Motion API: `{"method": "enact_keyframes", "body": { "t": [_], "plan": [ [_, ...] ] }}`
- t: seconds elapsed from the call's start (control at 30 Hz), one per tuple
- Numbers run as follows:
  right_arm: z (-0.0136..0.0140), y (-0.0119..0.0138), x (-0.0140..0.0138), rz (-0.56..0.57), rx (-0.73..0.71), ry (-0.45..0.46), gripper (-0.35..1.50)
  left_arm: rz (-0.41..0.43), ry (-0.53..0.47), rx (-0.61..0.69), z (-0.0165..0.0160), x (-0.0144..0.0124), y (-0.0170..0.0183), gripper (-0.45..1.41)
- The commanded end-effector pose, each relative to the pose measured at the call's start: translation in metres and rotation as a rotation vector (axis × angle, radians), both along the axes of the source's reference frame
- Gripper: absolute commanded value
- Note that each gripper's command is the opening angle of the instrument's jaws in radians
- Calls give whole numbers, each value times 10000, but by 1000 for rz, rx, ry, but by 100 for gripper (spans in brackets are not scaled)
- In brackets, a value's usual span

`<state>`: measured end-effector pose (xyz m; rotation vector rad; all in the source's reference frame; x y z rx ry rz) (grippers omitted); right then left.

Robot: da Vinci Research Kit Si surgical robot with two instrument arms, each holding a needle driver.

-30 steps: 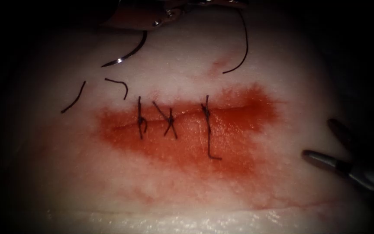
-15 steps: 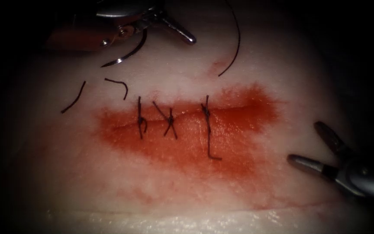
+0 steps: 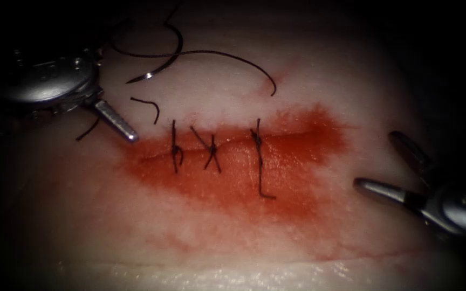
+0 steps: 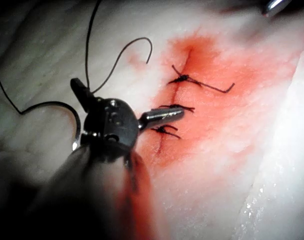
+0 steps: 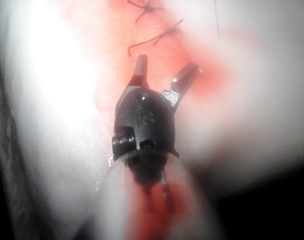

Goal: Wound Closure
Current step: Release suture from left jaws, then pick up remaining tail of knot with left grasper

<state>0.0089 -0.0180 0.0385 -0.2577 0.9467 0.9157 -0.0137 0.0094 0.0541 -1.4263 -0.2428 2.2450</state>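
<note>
Needle [image 3: 164,59] lies loose on the tissue [image 3: 233,237], tip pointing lower-left; both tools, left [image 3: 115,122] and right [image 3: 392,164], spread, empty

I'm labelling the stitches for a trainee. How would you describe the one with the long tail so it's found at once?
Start at the red patch on the tissue and follow the cut across it. Three dark stitches cross it; take the rightmost stitch. Unlike its two short neighbours, its tail runs far down and ends in a small hook.
</note>
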Motion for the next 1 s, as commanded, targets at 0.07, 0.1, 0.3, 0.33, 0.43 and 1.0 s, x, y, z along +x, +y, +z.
{"method": "enact_keyframes", "body": {
  "t": [0.07, 0.1, 0.3, 0.33, 0.43, 1.0],
  "plan": [
    [5, -7, 17, -13, -10, 6, 141, -29, 62, -14, 6, 9, -14, 140],
    [5, -7, 17, -13, -10, 6, 141, -29, 62, -14, 6, 9, -14, 140],
    [7, -11, 20, -22, -7, -3, 141, -65, 125, -29, 20, 19, -15, 140],
    [7, -11, 20, -23, -5, -4, 141, -65, 131, -39, 23, 19, -16, 138],
    [7, -12, 20, -29, 1, -6, 141, -96, 132, -8, 31, 19, -26, 126],
    [19, -8, 24, -208, -14, 32, 138, 44, 50, -76, -26, -66, -125, 89]
  ]
}}
